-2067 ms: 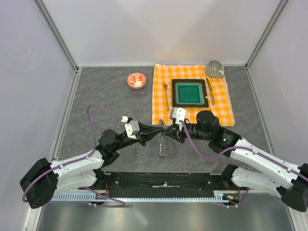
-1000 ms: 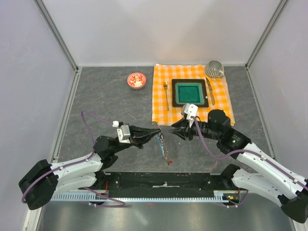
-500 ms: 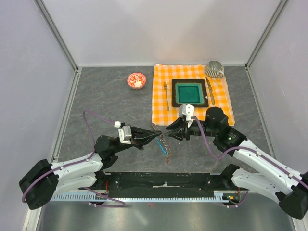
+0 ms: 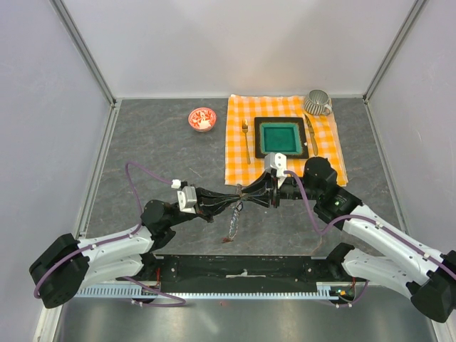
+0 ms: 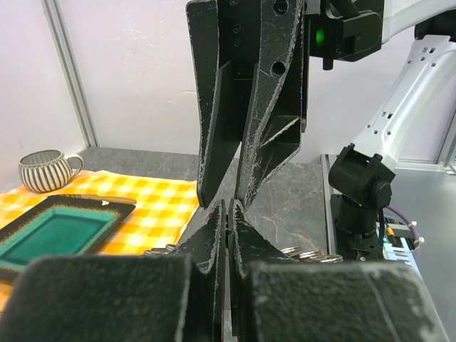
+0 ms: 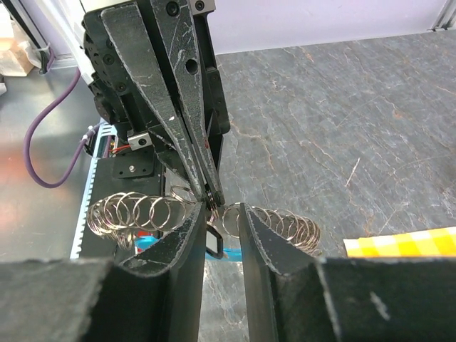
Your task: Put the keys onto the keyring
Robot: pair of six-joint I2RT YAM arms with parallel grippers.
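Note:
The keyring [image 4: 233, 219], a chain of thin metal loops with a cyan piece, hangs above the table between the two arms. My left gripper [image 4: 235, 194] is shut on one loop at its top; in the left wrist view [image 5: 229, 206] the pads are pressed together on thin metal. My right gripper [image 4: 248, 192] faces it tip to tip, jaws apart. In the right wrist view [image 6: 223, 210] its fingers straddle a loop of the keyring [image 6: 135, 212], with the cyan piece [image 6: 146, 242] below. A dark tag [image 6: 214, 239] hangs by the left finger. The coloured keys show only as a red tip [image 4: 226, 240].
An orange checked cloth [image 4: 235, 171] lies at the back right with a green plate [image 4: 280, 137], a fork [image 4: 246, 140], a knife [image 4: 311, 134] and a striped mug [image 4: 317, 103]. A small red-and-white bowl [image 4: 201, 118] sits at the back middle.
My right gripper has moved left until its tips meet the left gripper's. The hanging keyring has swung from lower right to straight down and slightly left.

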